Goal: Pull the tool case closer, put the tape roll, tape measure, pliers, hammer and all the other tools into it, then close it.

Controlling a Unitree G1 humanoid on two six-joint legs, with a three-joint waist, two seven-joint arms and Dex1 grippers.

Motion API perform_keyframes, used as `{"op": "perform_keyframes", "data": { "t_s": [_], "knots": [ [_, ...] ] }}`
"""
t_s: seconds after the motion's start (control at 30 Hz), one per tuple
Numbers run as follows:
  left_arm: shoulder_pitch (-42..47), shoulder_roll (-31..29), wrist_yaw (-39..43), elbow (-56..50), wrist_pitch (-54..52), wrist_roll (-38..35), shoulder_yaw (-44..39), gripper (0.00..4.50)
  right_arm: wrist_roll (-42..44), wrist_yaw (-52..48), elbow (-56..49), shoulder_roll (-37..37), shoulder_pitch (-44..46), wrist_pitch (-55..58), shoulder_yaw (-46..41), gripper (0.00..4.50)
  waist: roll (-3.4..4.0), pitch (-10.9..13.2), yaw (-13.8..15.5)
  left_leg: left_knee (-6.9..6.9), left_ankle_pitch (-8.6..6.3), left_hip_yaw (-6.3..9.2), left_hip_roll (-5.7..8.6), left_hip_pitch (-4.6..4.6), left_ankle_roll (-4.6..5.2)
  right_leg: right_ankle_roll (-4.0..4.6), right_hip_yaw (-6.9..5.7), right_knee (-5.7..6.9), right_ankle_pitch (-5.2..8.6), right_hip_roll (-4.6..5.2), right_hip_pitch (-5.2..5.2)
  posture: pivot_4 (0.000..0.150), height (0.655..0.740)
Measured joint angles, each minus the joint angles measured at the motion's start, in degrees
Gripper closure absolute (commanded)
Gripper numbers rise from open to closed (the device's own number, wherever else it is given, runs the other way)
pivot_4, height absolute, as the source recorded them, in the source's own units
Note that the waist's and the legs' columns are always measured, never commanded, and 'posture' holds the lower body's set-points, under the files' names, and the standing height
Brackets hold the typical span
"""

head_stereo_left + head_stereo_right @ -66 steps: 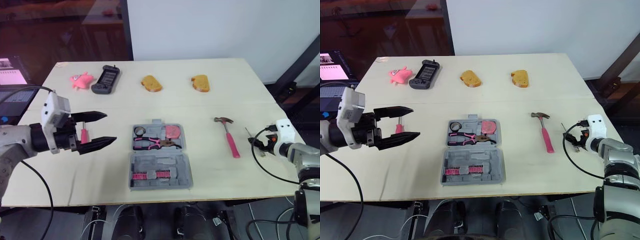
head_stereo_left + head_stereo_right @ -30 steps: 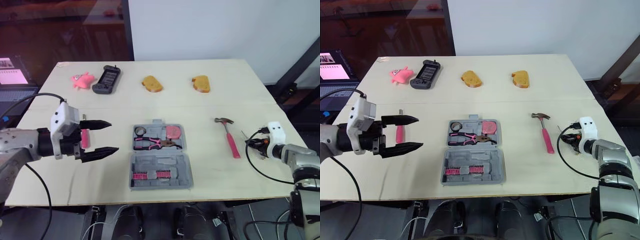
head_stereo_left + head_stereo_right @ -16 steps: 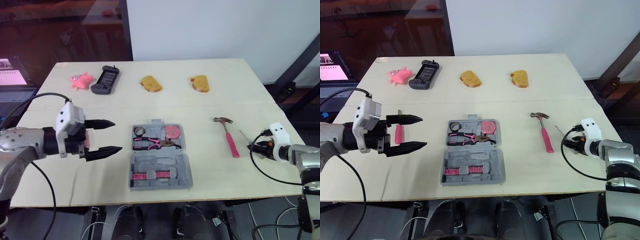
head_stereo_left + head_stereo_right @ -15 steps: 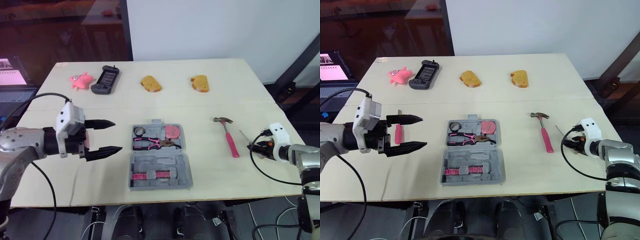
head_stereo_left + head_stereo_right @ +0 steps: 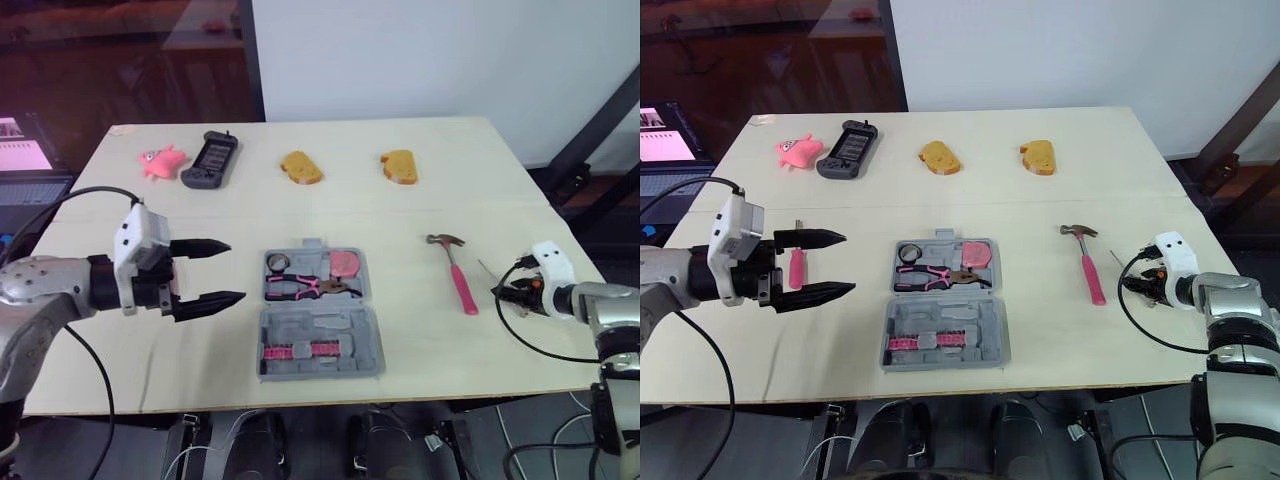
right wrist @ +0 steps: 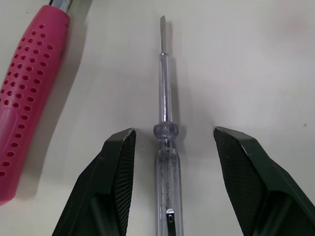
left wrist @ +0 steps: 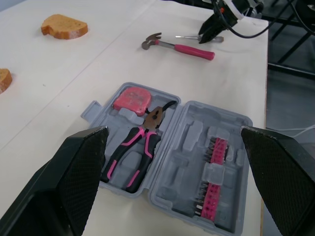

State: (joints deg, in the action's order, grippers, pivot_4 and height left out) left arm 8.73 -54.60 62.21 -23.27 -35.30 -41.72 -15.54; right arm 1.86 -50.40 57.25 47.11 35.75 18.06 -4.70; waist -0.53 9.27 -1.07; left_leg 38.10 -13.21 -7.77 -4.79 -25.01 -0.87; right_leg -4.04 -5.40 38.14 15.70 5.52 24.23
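The grey tool case (image 5: pixel 322 315) lies open mid-table, holding a tape roll (image 5: pixel 279 263), pink-handled pliers (image 5: pixel 310 287), a pink tape measure (image 5: pixel 346 263) and pink bits (image 5: pixel 300 350). A pink-handled hammer (image 5: pixel 455 272) lies to its right. My left gripper (image 5: pixel 235 270) is open left of the case, above a small pink screwdriver (image 5: pixel 796 268) on the table. My right gripper (image 5: pixel 1130 284) is partly open low at the table's right edge. Its fingers straddle a clear-handled screwdriver (image 6: pixel 165 162) without touching it.
Along the far side lie a pink toy (image 5: pixel 161 160), a black handheld device (image 5: pixel 210 159) and two bread slices (image 5: pixel 302 167) (image 5: pixel 400 166). The table's right edge (image 5: pixel 575 250) runs close by the right gripper. A laptop (image 5: pixel 25 160) sits off the table to the left.
My left gripper has drifted slightly right toward the case and stays open. My right gripper has shifted a little at the table's right edge and is closing around the clear screwdriver.
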Motion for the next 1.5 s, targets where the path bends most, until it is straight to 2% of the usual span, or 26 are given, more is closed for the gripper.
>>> {"op": "perform_keyframes", "data": {
  "t_s": [0.13, 0.37, 0.47, 0.63, 0.77, 0.93, 1.0, 1.13, 1.2, 1.5],
  "knots": [
    [-0.09, 0.30, -0.25, -0.12, 0.00, 0.01, 0.39, 0.00, 0.02, -0.54, 0.36, -0.33, 0.37, -0.07, 0.01, 4.47, 0.00, 0.00, 0.02, 0.00, 0.00, 0.00, 0.00, 0.00, 0.00, 0.00, 0.00, 0.00, 0.00, 0.00, 0.00, 0.150, 0.7188],
    [-0.10, 0.54, -0.20, -0.12, 0.30, 0.07, 0.73, 0.00, 0.16, -1.02, -0.57, -0.28, 0.07, 0.61, -0.13, 4.47, 0.00, 0.00, 0.03, 0.01, 0.00, 0.00, 0.00, 0.00, 0.00, 0.00, 0.00, 0.00, 0.00, 0.00, -0.01, 0.150, 0.7188],
    [-0.05, 0.57, 0.10, -0.02, 0.84, 0.37, 0.82, 0.00, 0.82, -2.43, -5.08, 0.35, -2.10, 2.36, -0.17, 4.47, 0.02, 0.01, 0.12, 0.00, 0.00, 0.00, 0.00, 0.00, 0.00, 0.00, 0.00, 0.00, 0.00, 0.01, 0.00, 0.150, 0.7188],
    [-0.08, 0.57, 1.38, 1.59, 1.49, 1.27, 1.16, 0.00, 3.44, -4.72, -23.49, 3.77, -7.10, 11.93, -0.71, 4.47, 0.13, 0.04, 0.26, 0.00, -0.01, 0.00, 0.00, 0.00, 0.01, 0.00, 0.02, 0.01, 0.00, 0.01, 0.04, 0.150, 0.7188],
    [-0.09, 0.57, 2.97, 3.12, 3.31, 2.45, 1.54, 0.00, 5.89, -5.27, -44.64, 6.06, -12.89, 20.33, -1.05, 4.47, 0.14, 0.03, 0.34, -0.09, -0.09, 0.04, -0.01, 0.00, 0.14, 0.01, 0.01, 0.01, 0.01, 0.01, 0.08, 0.150, 0.7188],
    [0.05, 0.65, 4.09, 4.90, 4.70, 3.75, 2.87, 0.00, 9.11, -0.43, -68.19, 4.29, -17.68, 36.64, -0.01, 4.47, 0.13, 0.04, 0.41, -0.05, -0.23, 0.10, -0.01, -0.02, 0.37, 0.02, 0.01, 0.01, 0.00, 0.03, 0.09, 0.150, 0.7188],
    [0.06, 1.10, 4.09, 4.92, 4.90, 3.79, 3.18, 0.00, 9.74, 4.81, -76.08, 0.44, -16.72, 48.43, 0.95, 4.47, 0.09, 0.02, 0.40, -0.05, -0.23, 0.18, -0.03, -0.03, 0.37, 0.04, 0.02, 0.01, 0.00, 0.03, 0.10, 0.150, 0.7188],
    [-0.83, 1.37, 3.76, 4.32, 5.01, 3.76, 3.24, 0.00, 15.18, 6.49, -80.03, -5.58, -15.20, 61.30, 2.42, 4.47, 0.07, 0.01, 0.41, -0.04, -0.26, 0.17, -0.01, -0.12, 0.42, 0.04, 0.01, -0.01, 0.00, 0.04, 0.16, 0.150, 0.7188],
    [-1.78, 2.30, 2.80, 2.97, 4.40, 2.81, 2.63, 0.00, 15.51, 9.31, -80.00, -8.68, -15.05, 64.31, 2.69, 4.47, 0.07, 0.01, 0.42, -0.02, -0.26, 0.17, -0.01, -0.16, 0.43, 0.03, 0.01, 0.00, 0.00, 0.04, 0.19, 0.150, 0.7188],
    [-8.45, 2.88, 0.44, -2.17, 2.88, 0.45, -1.86, 0.00, 12.98, 21.78, -75.31, -17.96, -17.14, 63.02, 4.81, 4.47, 0.07, 0.01, 0.43, 0.00, -0.25, 0.11, 0.01, -0.21, 0.42, 0.03, 0.00, 0.00, -0.01, 0.03, 0.23, 0.150, 0.7188]
  ]
}}
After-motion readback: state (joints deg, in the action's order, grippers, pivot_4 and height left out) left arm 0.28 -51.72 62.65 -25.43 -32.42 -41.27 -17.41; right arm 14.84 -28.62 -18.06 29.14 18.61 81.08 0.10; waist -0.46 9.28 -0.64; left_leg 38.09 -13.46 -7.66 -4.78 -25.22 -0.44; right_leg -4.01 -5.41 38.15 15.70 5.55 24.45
